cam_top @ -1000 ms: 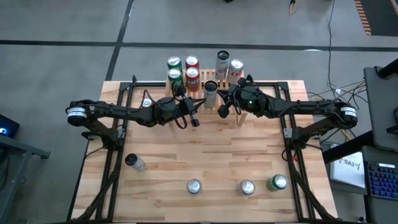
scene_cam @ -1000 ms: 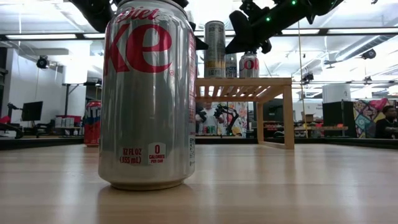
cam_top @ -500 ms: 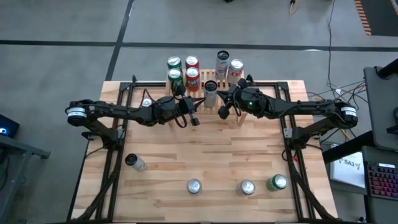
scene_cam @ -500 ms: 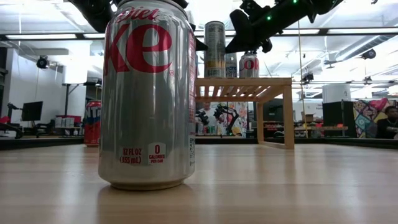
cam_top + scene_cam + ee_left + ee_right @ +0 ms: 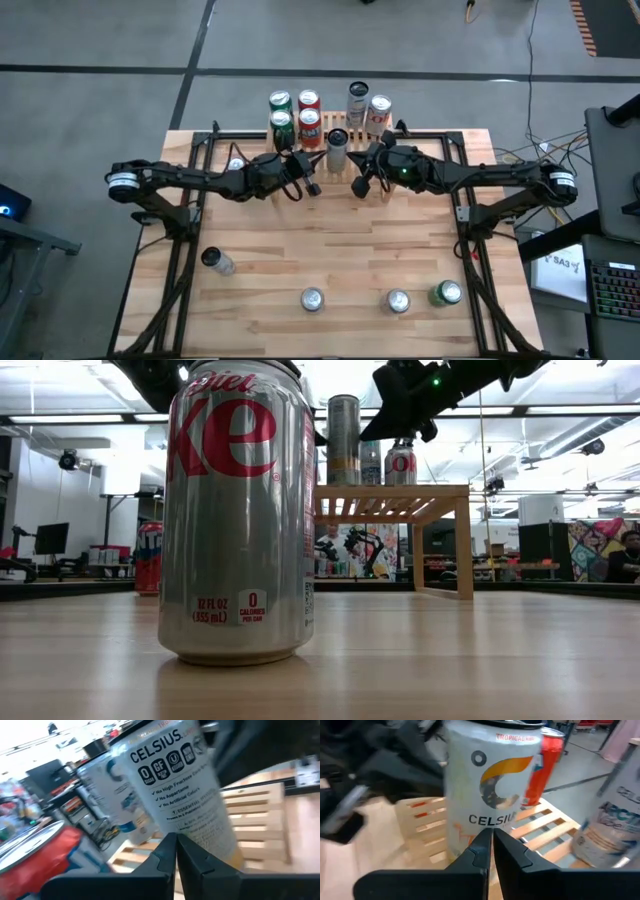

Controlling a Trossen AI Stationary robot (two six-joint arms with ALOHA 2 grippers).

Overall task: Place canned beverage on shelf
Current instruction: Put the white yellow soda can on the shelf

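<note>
- Near edge of the table (image 5: 330,250) looks the same as a second ago: 3 cans standing in a row, a silver one (image 5: 313,299), another silver one (image 5: 398,301) and a green one (image 5: 446,292), plus 1 dark-topped can (image 5: 216,261) off to the left.
- The low view is mostly filled by a big silver diet cola can (image 5: 240,510), unmoved.
- What's changed: the right gripper (image 5: 360,184) has slid a bit toward the near edge, and the left gripper (image 5: 312,187) has nudged back slightly too.
- Both sets of jaws are pressed together and holding nothing. They sit either side of the tall Celsius can (image 5: 337,150), close to it, no grip on it.
- That Celsius can stands upright on the shelf slats at the front.
- Farther back I count 6 more cans: 2 green-topped (image 5: 280,112), 2 red (image 5: 309,112), 1 tall pale one (image 5: 358,103) and 1 silver-red (image 5: 379,115).
</note>
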